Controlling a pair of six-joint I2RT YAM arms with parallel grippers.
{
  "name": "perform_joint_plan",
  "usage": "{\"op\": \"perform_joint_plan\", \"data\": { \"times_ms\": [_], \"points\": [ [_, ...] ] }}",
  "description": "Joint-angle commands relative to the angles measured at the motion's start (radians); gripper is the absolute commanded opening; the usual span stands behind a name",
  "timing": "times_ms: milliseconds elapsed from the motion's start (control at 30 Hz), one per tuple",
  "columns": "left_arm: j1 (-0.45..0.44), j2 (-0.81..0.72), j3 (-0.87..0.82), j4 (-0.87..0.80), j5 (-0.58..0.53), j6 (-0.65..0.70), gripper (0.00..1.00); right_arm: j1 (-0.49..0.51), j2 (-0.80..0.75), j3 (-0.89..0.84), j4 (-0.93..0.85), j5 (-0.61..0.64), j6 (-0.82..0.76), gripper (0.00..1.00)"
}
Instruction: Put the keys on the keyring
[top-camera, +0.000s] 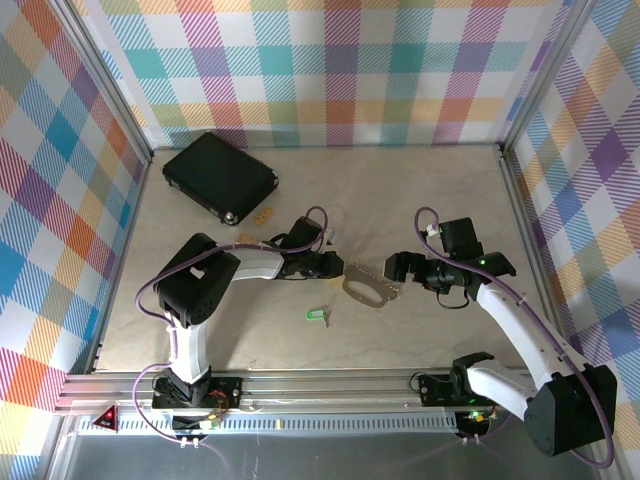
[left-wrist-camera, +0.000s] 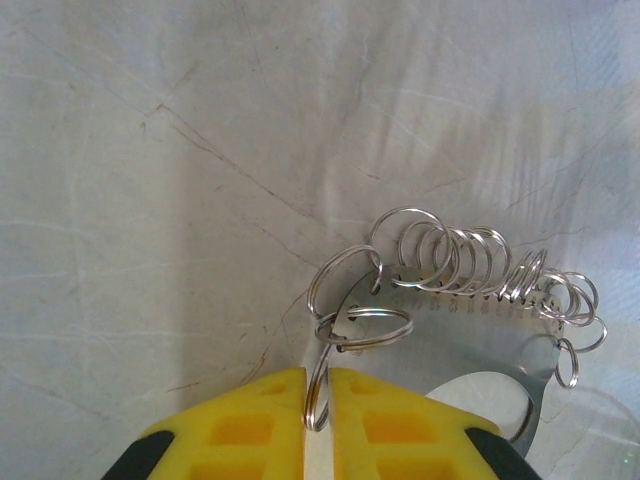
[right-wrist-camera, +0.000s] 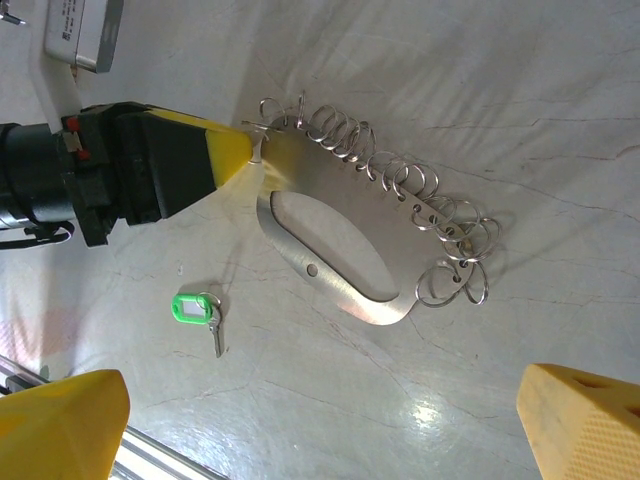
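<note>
The left hand (left-wrist-camera: 318, 405) is clenched on one keyring (left-wrist-camera: 324, 362), which is pinched edge-on between its yellow pads (left-wrist-camera: 250, 430) at the left end of the metal ring holder (right-wrist-camera: 345, 205). That holder lies flat on the tabletop (top-camera: 430, 190) between the two arms, with its row of spare rings (left-wrist-camera: 470, 262) running along its far edge. The right hand (right-wrist-camera: 322, 385) stands released and wide, holding nothing, just past the holder's right end. The key with the green tag (top-camera: 317, 316) lies loose on the tabletop, toward the near edge from the left hand and just off the holder's near-left corner, well apart from the pinched ring. The tag points left and the blade toward the near edge, so the two lie roughly at a right angle. It is nearer the left hand, but that hand is taken. Fetching it therefore likely falls to the right hand, which must reach leftward past the holder.
</note>
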Motion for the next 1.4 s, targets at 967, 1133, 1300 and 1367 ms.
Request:
{"op": "perform_joint_plan", "data": {
  "times_ms": [967, 1133, 1300, 1367],
  "points": [
    [-0.017, 0.026, 0.037, 0.037, 0.024, 0.001, 0.09, 0.004, -0.048, 0.026, -0.035, 0.030, -0.022, 0.99],
    [-0.016, 0.020, 0.031, 0.039, 0.024, 0.004, 0.06, 0.004, -0.058, 0.030, -0.033, 0.033, -0.022, 0.99],
    [-0.017, 0.004, 0.023, 0.037, 0.023, 0.006, 0.02, 0.005, -0.066, 0.035, -0.045, 0.038, -0.026, 0.99],
    [-0.017, -0.024, 0.013, 0.029, 0.017, 0.017, 0.00, 0.005, -0.069, 0.041, -0.050, 0.040, -0.028, 0.99]
  ]
}}
